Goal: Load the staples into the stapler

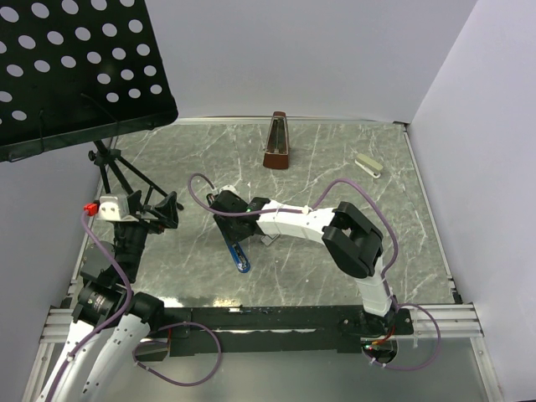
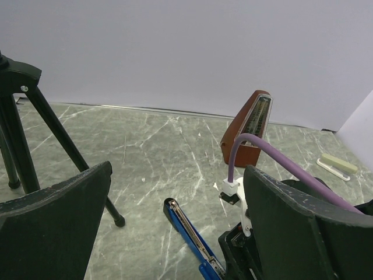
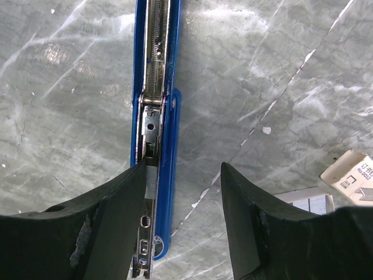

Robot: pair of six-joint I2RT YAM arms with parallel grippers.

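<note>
We see our right tool (image 3: 183,175) spread wide, grasping nothing, low over the opened blue stapler (image 3: 175,146) on the bench (image 3: 262,70). The staples box (image 3: 354,175) lies on the bench just outside one finger, apart from the stapler. Our left tool (image 2: 178,169) hangs released beside a black stand (image 2: 35,128).

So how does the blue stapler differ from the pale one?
The blue stapler lies swung open, its metal staple rail exposed; the pale stapler looks closed. The blue one sits mid-table under the right pincer; the pale one lies near the far right corner. Both rest flat on the table.
</note>
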